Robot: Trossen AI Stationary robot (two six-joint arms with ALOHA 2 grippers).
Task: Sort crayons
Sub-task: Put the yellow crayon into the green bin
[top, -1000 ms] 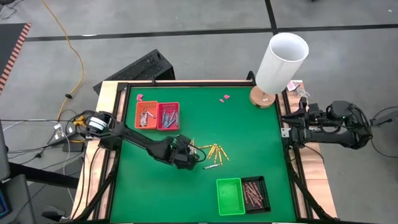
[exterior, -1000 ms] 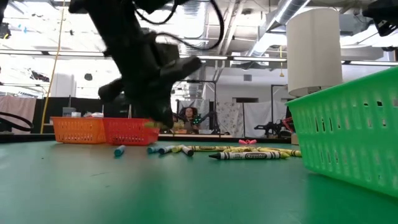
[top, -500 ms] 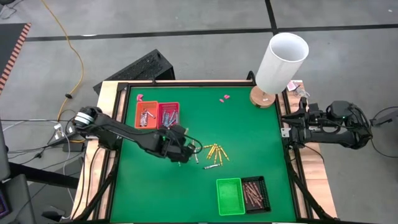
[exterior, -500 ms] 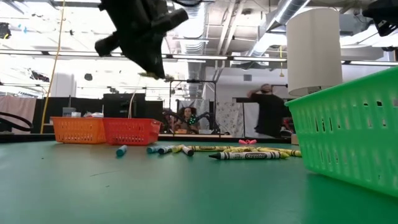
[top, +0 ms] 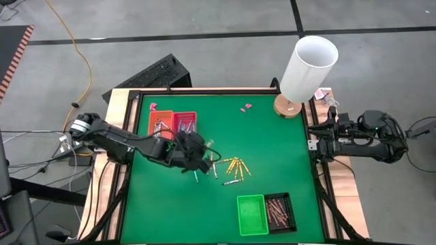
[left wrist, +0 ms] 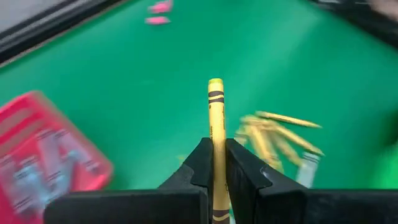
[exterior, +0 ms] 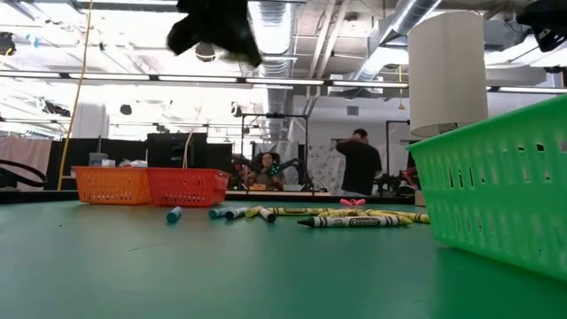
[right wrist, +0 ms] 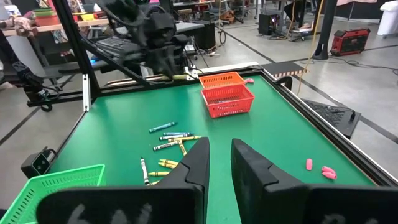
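- High view: a green surface (top: 272, 156) in a wooden frame, on a grey concrete floor; the low view shows a workshop behind with a person (exterior: 359, 164) standing.
- One crayon label reads clearly.
- Four trays — orange (top: 159, 126), red (top: 185, 122), green (top: 251, 214), black (top: 279, 211).
- Loose crayons (top: 235, 167) lie mid-surface.
- Left gripper (left wrist: 216, 163), raised near the red tray, has its jaws clamped on a yellow crayon (left wrist: 216, 118).
- Right gripper (right wrist: 219, 155) waits at the edge, jaws apart.

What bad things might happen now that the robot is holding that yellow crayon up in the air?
The left gripper pinches only the lower end of the thin yellow crayon, so it might slip out and drop. The empty green mesh basket sits far across the green table, so there is still a carry over the loose yellow crayons.
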